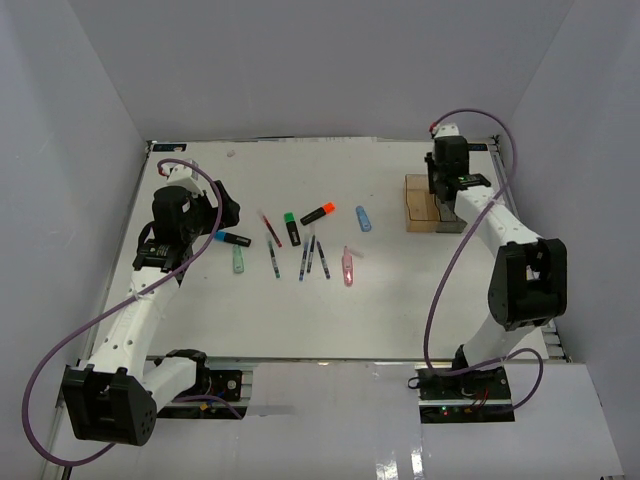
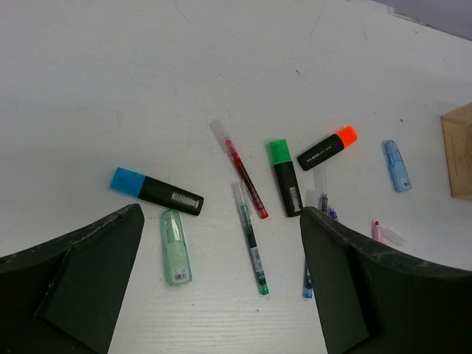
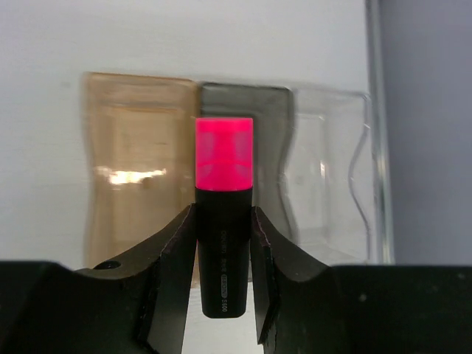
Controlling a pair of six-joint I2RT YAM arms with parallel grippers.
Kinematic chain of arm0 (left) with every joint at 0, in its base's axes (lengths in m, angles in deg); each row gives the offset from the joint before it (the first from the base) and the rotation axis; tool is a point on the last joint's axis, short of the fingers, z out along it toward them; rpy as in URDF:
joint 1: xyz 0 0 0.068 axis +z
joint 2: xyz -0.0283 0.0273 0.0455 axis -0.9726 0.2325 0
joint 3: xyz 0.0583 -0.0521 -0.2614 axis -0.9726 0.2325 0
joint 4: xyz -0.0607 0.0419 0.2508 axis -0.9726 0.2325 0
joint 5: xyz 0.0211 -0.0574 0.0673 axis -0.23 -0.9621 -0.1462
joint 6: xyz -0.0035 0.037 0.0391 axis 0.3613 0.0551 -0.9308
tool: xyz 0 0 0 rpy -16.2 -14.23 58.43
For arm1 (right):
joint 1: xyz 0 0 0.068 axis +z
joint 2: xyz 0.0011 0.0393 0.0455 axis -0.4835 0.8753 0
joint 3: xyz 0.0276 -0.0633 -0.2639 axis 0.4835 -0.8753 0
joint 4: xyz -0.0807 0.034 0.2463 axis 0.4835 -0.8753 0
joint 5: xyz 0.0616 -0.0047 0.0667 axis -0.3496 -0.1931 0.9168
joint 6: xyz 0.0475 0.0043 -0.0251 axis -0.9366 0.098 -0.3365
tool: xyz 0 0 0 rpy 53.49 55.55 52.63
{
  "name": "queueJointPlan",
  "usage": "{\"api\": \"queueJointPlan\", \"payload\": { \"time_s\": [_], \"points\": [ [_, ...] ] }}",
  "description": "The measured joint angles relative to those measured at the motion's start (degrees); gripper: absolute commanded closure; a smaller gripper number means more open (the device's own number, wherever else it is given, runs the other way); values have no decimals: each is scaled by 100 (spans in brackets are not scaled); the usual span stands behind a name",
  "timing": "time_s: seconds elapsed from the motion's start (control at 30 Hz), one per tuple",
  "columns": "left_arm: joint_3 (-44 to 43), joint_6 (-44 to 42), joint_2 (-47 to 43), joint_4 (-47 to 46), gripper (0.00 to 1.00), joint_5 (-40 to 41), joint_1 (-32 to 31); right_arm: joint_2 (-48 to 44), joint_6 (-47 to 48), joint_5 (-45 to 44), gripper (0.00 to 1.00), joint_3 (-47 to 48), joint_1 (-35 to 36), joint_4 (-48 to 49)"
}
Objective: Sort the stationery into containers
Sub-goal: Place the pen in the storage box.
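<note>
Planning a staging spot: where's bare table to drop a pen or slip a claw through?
Free: white tabletop between pink pastel marker and near edge; gap between pale-blue marker and amber translucent bin. Crowded: around the green-capped black highlighter.

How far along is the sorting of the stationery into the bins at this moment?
Done: nothing shows in the three bins yet. In hand: the right fingers grip a pink-capped highlighter above them. Left: the blue-capped highlighter, green-capped highlighter, orange-capped highlighter, red pen, mint marker and other pens lie on the table near the open left fingers.
</note>
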Motion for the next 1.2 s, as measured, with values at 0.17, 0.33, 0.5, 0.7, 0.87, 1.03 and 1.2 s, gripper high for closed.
{"api": "queueJointPlan", "payload": {
  "time_s": [0.17, 0.33, 0.5, 0.7, 0.87, 1.03, 1.2],
  "points": [
    [4, 0, 0, 0, 2, 0, 0, 238, 138, 33, 71, -168, -925, -48],
    [11, -2, -7, 0, 2, 0, 0, 470, 457, 273, 71, -177, -1357, 15],
    [11, -4, -31, -2, 2, -2, 0, 505, 640, 535, 65, -179, -1847, 184],
    [11, -4, -33, -2, 2, -2, 0, 706, 693, 846, 58, -179, -2074, 367],
    [11, -4, -33, 0, 2, -2, 0, 1071, 662, 1003, 48, -179, -2065, 411],
    [11, -4, -31, 0, 2, -7, 0, 1154, 625, 1058, 38, -179, -2059, 426],
    [11, -4, -28, 0, 2, -7, 0, 999, 409, 1239, 25, -179, -2055, 442]
  ]
}}
